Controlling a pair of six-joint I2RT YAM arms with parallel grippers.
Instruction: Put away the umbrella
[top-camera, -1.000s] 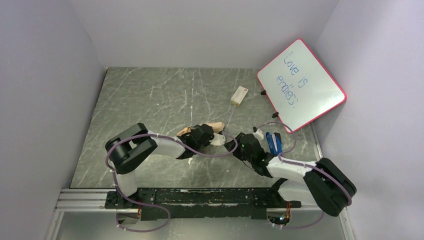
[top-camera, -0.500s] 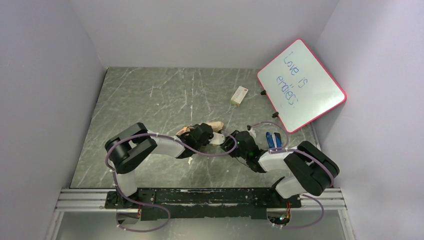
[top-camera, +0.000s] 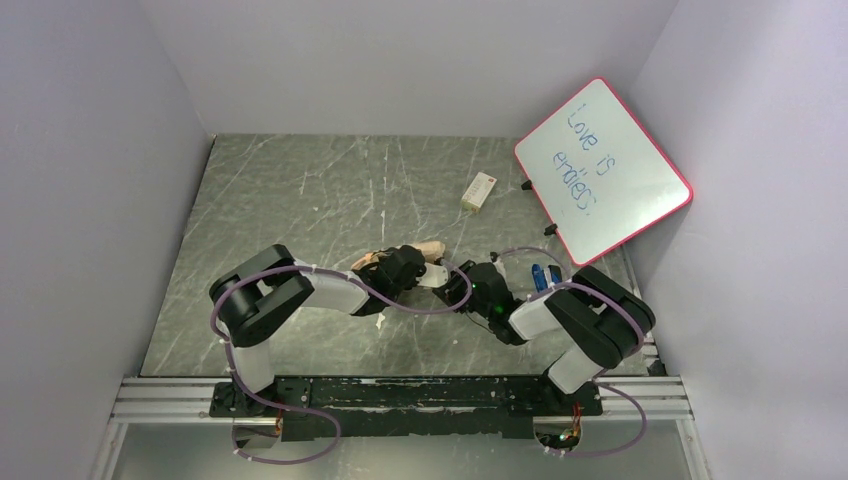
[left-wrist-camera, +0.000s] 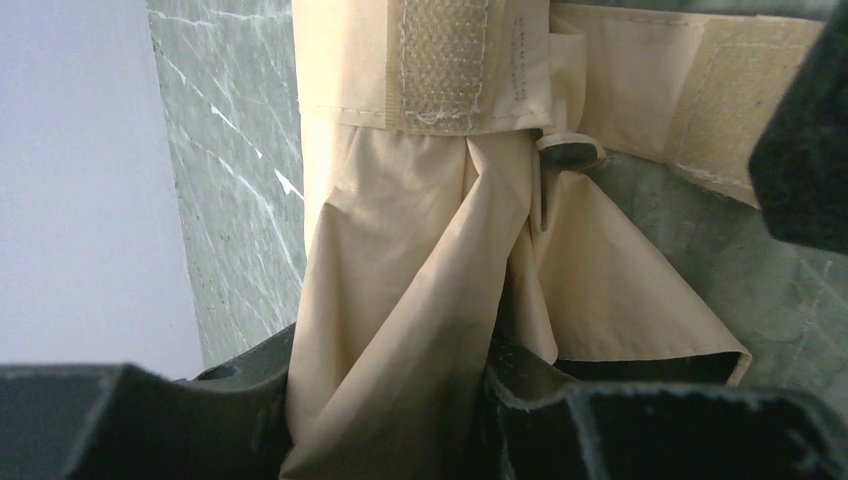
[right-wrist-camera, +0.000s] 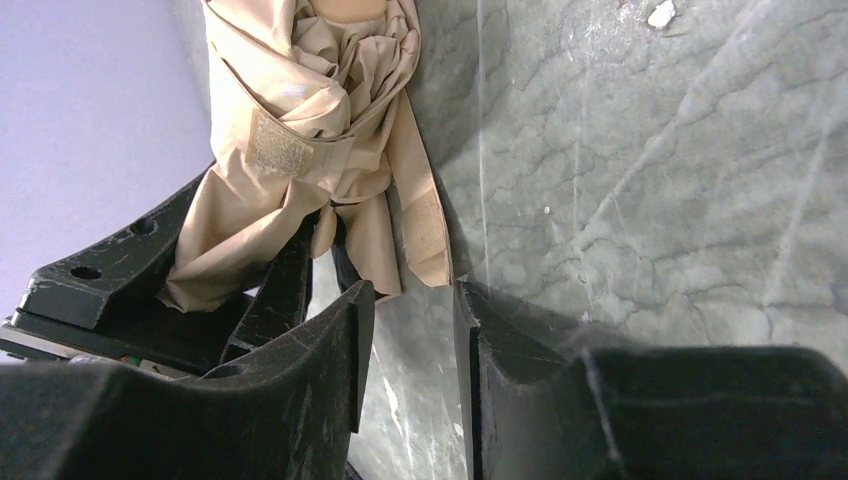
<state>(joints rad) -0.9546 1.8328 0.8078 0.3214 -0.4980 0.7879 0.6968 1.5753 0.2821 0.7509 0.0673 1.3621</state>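
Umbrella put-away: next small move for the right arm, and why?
Probably ease the right gripper forward and shut it on the strap. The strap's loose end lies just ahead of its open jaws, unfastened, while the left gripper pinches the umbrella by its fabric, steadying it so the strap can wrap round.

The umbrella (left-wrist-camera: 400, 280) is creased, matt tan cloth, with a rough woven fastening patch on its strap (left-wrist-camera: 440, 60). The surface (right-wrist-camera: 650, 200) looks like veined grey stone, faintly shiny. The fingers (right-wrist-camera: 310, 380) are scuffed matt black plastic.
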